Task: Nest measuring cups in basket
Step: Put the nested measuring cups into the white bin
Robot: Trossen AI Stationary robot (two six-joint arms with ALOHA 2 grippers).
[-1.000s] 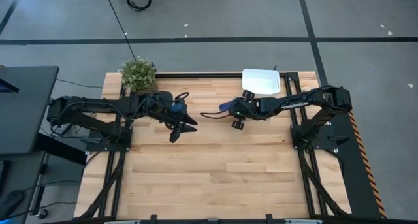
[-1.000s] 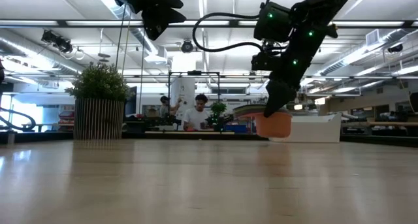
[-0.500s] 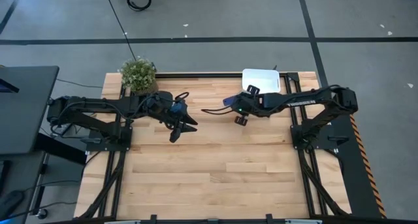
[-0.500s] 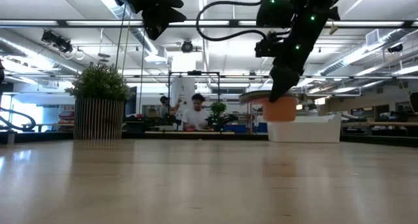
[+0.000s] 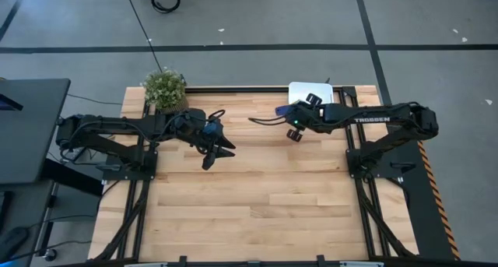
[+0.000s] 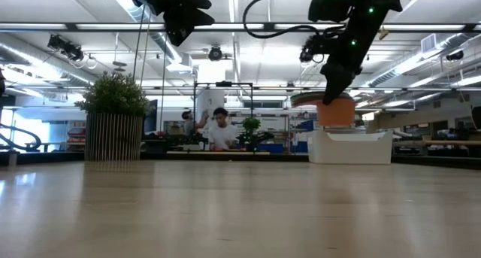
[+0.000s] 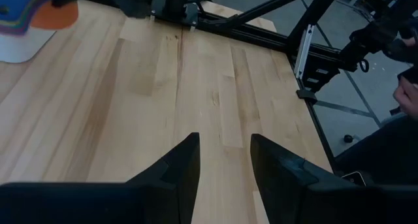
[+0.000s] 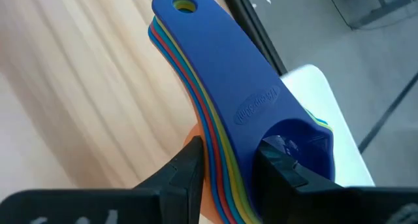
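The measuring cups are nested in one stack, blue on top and orange outermost, with their flat handles fanned together. My right gripper is shut on the stack and carries it in the air at the near left side of the white basket. In the low view the stack hangs just above the basket. My left gripper waits open above the table's left half, well away from the cups. My right gripper pinches the nested stack at the bowls, where the handles start. One finger sits at the top blue cup's hollow and the other lies against the outer orange side. The stack is lifted clear and sits roughly level, handles pointing away from the gripper.
A potted green plant stands at the table's far left corner. Bare wooden tabletop stretches across the middle and near side. Black frame rails border the table. People show in the room behind.
My right gripper has carried the cup stack up and toward the table's far right, from over the bare wood to just beside and above the basket. The stack has stayed nested and roughly level in the hold.
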